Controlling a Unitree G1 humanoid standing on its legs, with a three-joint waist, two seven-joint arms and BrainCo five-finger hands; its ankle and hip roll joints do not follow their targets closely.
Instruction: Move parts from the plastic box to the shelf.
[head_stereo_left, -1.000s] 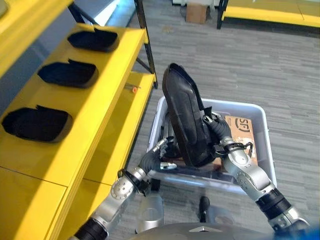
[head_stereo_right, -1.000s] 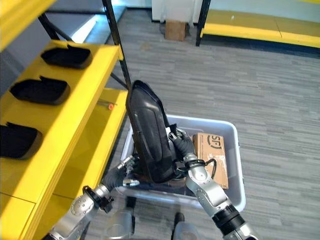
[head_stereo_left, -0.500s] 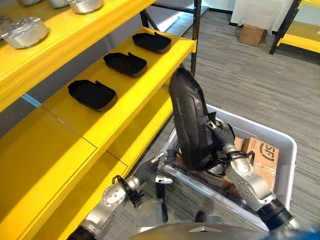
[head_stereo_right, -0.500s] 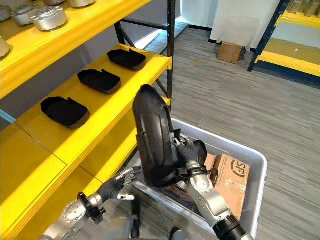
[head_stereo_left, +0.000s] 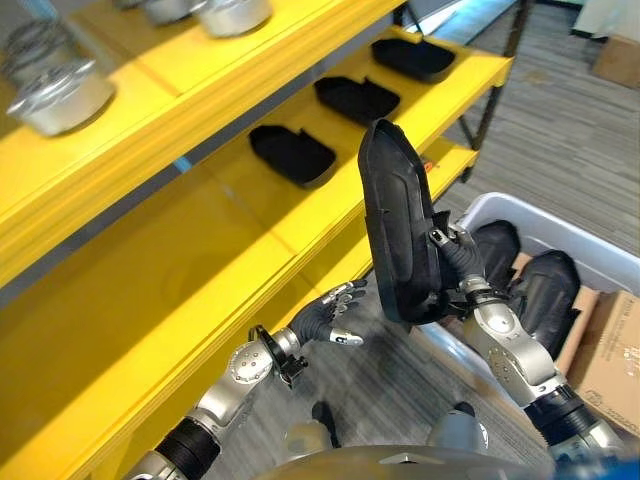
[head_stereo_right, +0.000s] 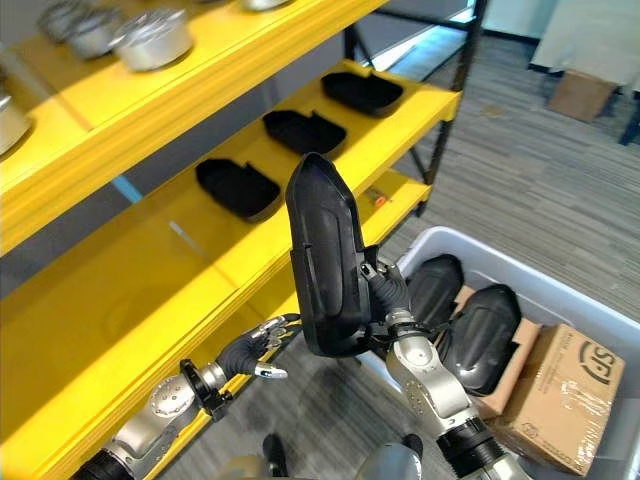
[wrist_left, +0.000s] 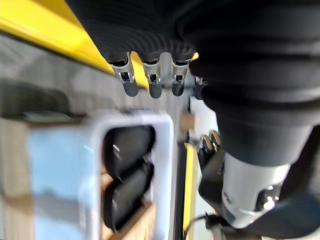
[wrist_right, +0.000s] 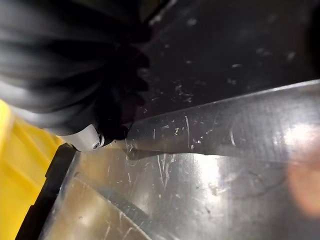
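Black moulded part (head_stereo_right: 325, 255): standing upright above the gap between yellow shelf (head_stereo_right: 150, 300) and grey plastic box (head_stereo_right: 600, 310), the right hand (head_stereo_right: 388, 296) curling round its lower edge. Left hand (head_stereo_right: 252, 350): hovering below, fingers relaxed, empty. Advice: tip it flat and set it beside the three shelved parts (head_stereo_right: 237, 187), on bare shelf.

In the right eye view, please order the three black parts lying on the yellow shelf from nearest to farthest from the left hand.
From the left hand:
1. Near part, nearest the robot on the shelf.
2. Middle part, further along.
3. Far part, by the shelf's end.
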